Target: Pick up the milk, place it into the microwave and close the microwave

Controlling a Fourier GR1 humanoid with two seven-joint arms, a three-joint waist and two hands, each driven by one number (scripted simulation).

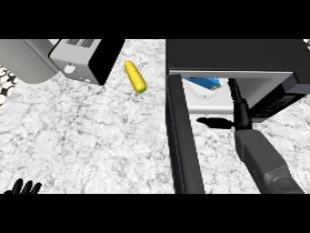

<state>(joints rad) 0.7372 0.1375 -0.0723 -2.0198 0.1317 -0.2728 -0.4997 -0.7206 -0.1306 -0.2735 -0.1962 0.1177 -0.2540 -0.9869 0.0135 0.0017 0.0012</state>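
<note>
Head view: right hand reaches inside microwave beside half-hidden milk, fingers' state unclear.

No text, label, brand, number or sign can be read anywhere. The blue and white milk inside the microwave shows no legible print, the panel on the microwave's right side shows only faint marks, and the toaster at far left bears nothing readable.
</note>
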